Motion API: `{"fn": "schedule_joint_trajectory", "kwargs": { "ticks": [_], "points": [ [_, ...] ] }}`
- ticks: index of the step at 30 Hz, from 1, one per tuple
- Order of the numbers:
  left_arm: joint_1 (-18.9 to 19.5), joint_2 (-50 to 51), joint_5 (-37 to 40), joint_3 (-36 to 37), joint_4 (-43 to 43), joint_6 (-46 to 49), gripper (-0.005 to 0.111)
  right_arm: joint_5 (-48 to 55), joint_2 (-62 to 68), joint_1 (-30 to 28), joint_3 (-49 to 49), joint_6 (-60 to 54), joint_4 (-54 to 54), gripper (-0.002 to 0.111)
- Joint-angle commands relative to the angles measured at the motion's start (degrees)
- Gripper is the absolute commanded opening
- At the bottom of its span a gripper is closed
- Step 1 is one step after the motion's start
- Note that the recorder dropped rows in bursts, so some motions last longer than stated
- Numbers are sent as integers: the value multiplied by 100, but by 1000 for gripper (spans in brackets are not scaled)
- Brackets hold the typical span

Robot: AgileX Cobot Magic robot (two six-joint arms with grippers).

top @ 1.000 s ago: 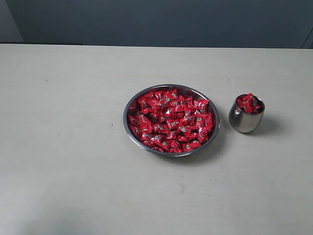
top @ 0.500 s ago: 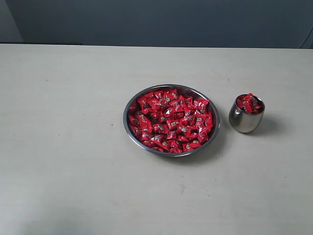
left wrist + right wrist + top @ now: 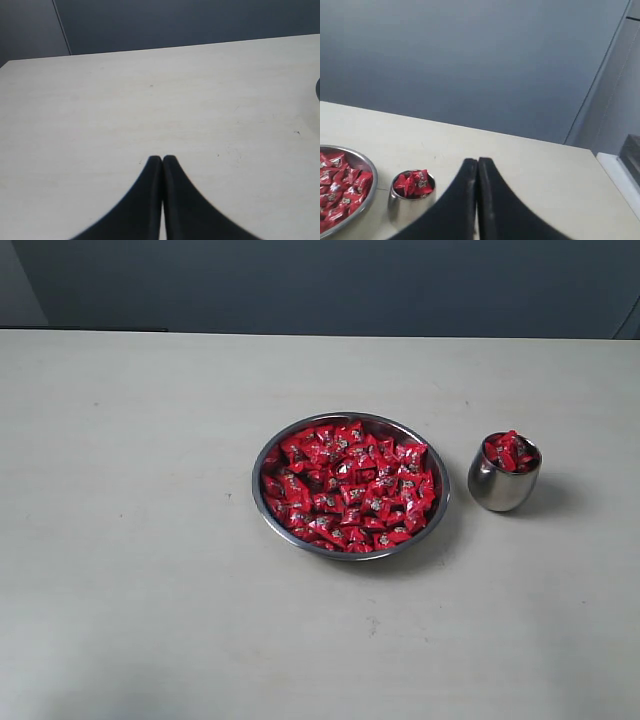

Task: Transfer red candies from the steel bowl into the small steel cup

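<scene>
**Far left.** Listing the left tool [image 3: 162, 159]: clenched tip to tip, gripping nothing, hanging over bare table [image 3: 130, 540], out of the exterior view and apart from the work.

**Centre.** Recording the steel bowl [image 3: 255, 490]: sitting flat on the table, carrying the red candies [image 3: 348, 485] in a crowded layer reaching out to the rim.

**Right of centre.** Recording the small steel cup [image 3: 497, 492]: standing upright, near the bowl but not touching it, already holding a heap of candies poking above its rim.

**Far right.** Listing the right tool [image 3: 477, 161]: likewise clenched and carrying nothing, hanging back from the cup, with cup and bowl edge both in its wrist view.

**Handling note.**
- Judging the step in hand to be drawing the empty right tool back and up to rest.
- Should another candy be wanted later, spreading the fingers before descending.
- Aiming at a single candy riding high on the cup side of the bowl.
- Pinching across the wrapper's middle rather than its loose ends.
- Lifting well clear of the bowl rim.
- Releasing low over the cup's centre, given the little room left on that heap and the likelihood of a piece rolling off onto the table.
</scene>
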Motion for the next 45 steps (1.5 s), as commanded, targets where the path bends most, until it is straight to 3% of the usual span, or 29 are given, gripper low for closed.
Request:
{"fn": "schedule_joint_trajectory", "kwargs": {
  "ticks": [1,16,20,29,45],
  "points": [
    [-46,-27,-31,-48,11,-9,0,-15,-73,-114,27,-12,-40,0],
    [-46,-27,-31,-48,11,-9,0,-24,-73,-114,73,-12,24,0],
    [-46,-27,-31,-48,11,-9,0,-20,-73,-114,391,-12,548,0],
    [-46,-27,-31,-48,11,-9,0,118,-73,-114,991,-12,574,0],
    [-46,-27,-31,-48,11,-9,0,116,-73,-114,993,-12,574,0]
  ]
}}
